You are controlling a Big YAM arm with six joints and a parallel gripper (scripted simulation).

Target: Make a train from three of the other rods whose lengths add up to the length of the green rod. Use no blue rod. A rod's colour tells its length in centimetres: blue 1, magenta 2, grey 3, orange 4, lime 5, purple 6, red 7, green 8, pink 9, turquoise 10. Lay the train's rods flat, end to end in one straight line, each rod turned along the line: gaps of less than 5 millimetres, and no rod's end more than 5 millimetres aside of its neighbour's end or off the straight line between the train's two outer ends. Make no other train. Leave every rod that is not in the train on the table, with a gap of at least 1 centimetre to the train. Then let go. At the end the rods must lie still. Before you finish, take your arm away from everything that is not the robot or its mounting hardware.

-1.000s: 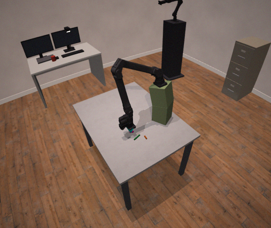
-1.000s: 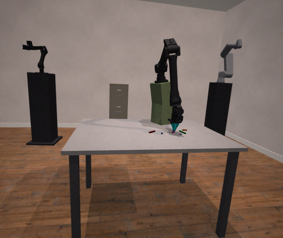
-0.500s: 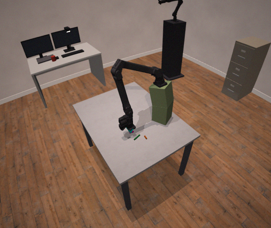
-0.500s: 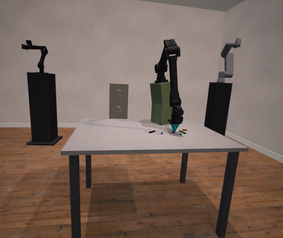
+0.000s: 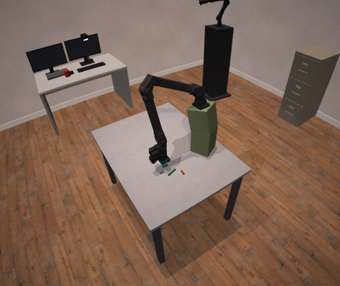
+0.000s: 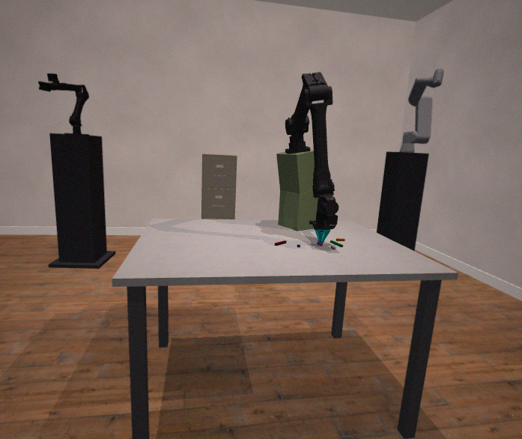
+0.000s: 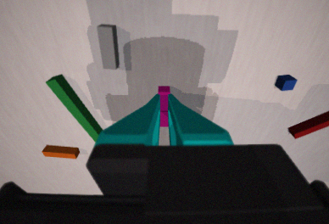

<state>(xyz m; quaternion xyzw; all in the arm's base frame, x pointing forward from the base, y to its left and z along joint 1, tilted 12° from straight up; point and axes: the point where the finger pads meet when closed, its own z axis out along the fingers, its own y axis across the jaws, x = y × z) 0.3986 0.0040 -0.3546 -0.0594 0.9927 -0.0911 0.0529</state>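
Note:
My gripper point(image 5: 164, 165) point(image 6: 320, 243) point(image 7: 164, 99) is shut on a magenta rod point(image 7: 164, 103) at or just above the table. More magenta shows behind a cross line between the teal fingers; I cannot tell whether it is a second rod. The grey rod point(image 5: 161, 172) point(image 6: 332, 247) point(image 7: 107, 46) lies at the upper left in the wrist view. The green rod point(image 5: 171, 172) point(image 6: 336, 243) point(image 7: 75, 109) lies slanted left of the fingers, its near end hidden there. The orange rod point(image 5: 182, 172) point(image 6: 340, 240) point(image 7: 61, 152) lies beyond green, apart from it. No line of separate rods is clearly visible.
The blue rod point(image 6: 298, 245) point(image 7: 285, 82) and the red rod point(image 6: 280, 243) point(image 7: 311, 125) lie on the other side of my gripper, well apart from it. The green pedestal point(image 5: 203, 129) point(image 6: 294, 191) stands at the table's edge under the arm's base.

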